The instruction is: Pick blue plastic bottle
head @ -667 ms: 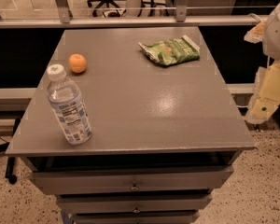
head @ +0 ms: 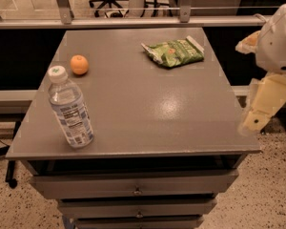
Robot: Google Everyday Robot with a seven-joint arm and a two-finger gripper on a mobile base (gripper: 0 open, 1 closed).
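Grey cabinet top [head: 148, 113], speckled floor [head: 271, 194] — blue plastic bottle [head: 70, 109] front-left, gripper [head: 250, 120] beyond right edge (state unclear)

Grey surface [head: 148, 113] carries the upright blue plastic bottle [head: 70, 109], orange fruit [head: 79, 64] and a green packet [head: 173, 52], perhaps crisps; the gripper [head: 251, 123] is just off its right edge.

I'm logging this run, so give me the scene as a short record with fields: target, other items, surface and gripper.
target: blue plastic bottle, standing near the front left corner, white cap on
other items: orange behind the bottle, apart from it; green snack bag lying at the back right
surface: grey table with drawers below
gripper: gripper off the table's right edge, across the table from the bottle
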